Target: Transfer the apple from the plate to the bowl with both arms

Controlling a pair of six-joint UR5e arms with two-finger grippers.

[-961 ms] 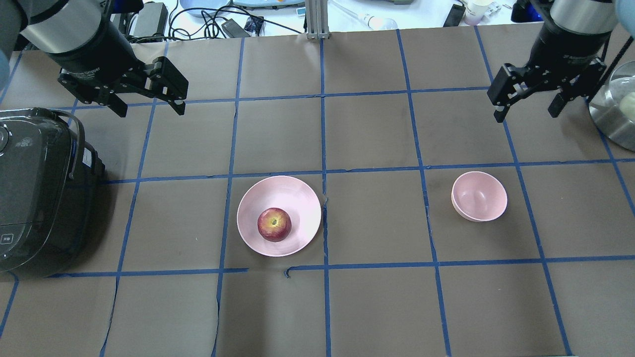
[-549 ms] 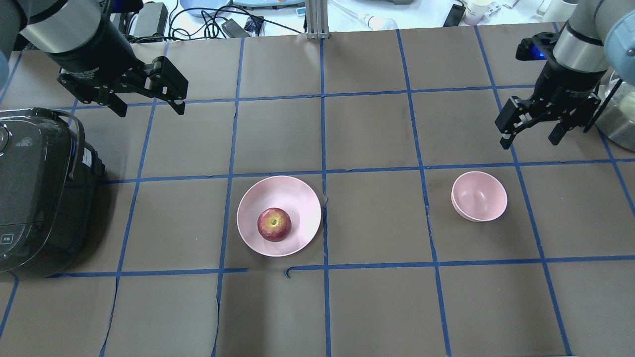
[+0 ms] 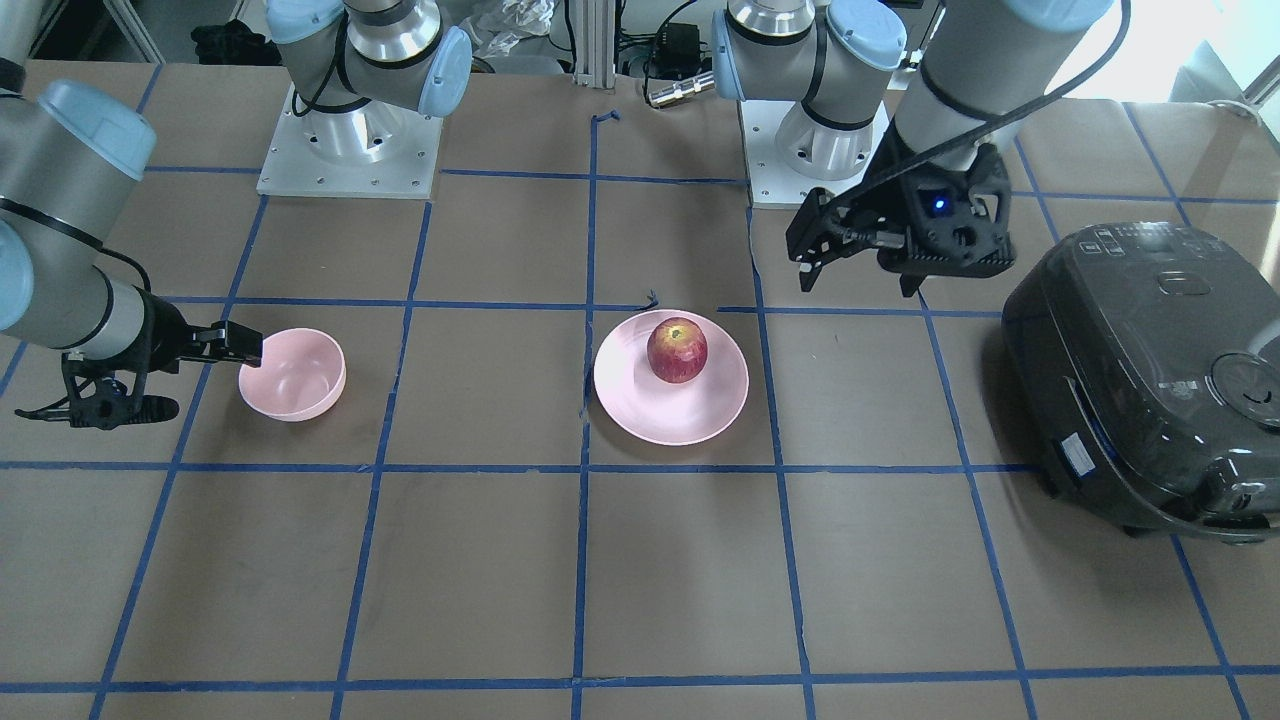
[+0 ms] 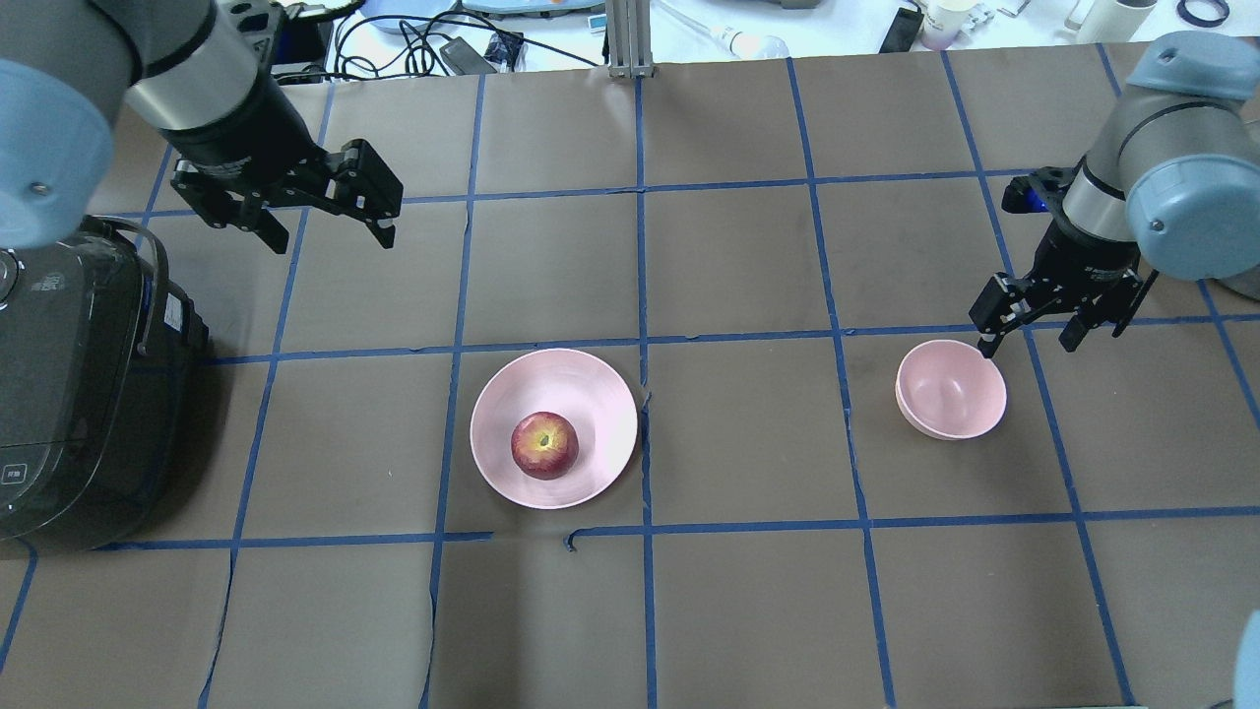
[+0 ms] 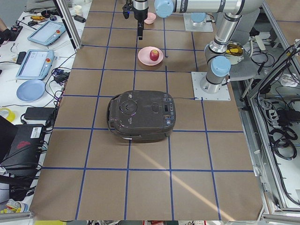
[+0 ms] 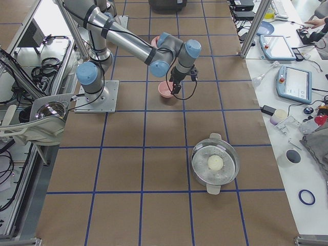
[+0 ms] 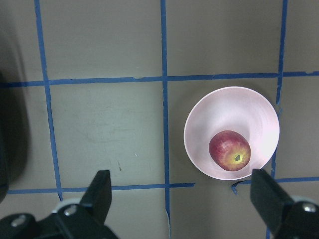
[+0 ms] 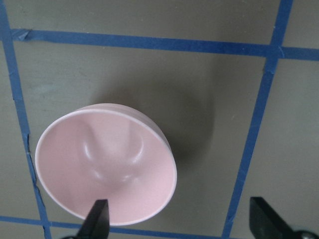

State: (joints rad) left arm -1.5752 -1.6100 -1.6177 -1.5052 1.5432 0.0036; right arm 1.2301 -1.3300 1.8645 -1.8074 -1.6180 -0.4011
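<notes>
The red apple (image 4: 543, 445) sits on the wide pink plate (image 4: 591, 394) near the table's middle; it also shows in the front view (image 3: 677, 349) and the left wrist view (image 7: 230, 151). My left gripper (image 4: 333, 239) is open and empty, high above the table, beyond and left of the plate. The small pink bowl (image 4: 950, 394) stands empty to the right. My right gripper (image 4: 1026, 348) is open and empty, low at the bowl's far right rim, one fingertip (image 4: 984, 350) just by the rim. The right wrist view shows the bowl (image 8: 104, 169) below the open fingers.
A dark rice cooker (image 4: 79, 384) stands at the table's left edge, close to the left arm. A steel pot (image 6: 215, 164) with a white ball in it stands toward the table's right end. Cables and devices lie beyond the far edge.
My right gripper has come down and toward me, from high near the steel pot to the bowl's far rim. My left gripper has shifted slightly right. Apple, plate and bowl have not moved.
</notes>
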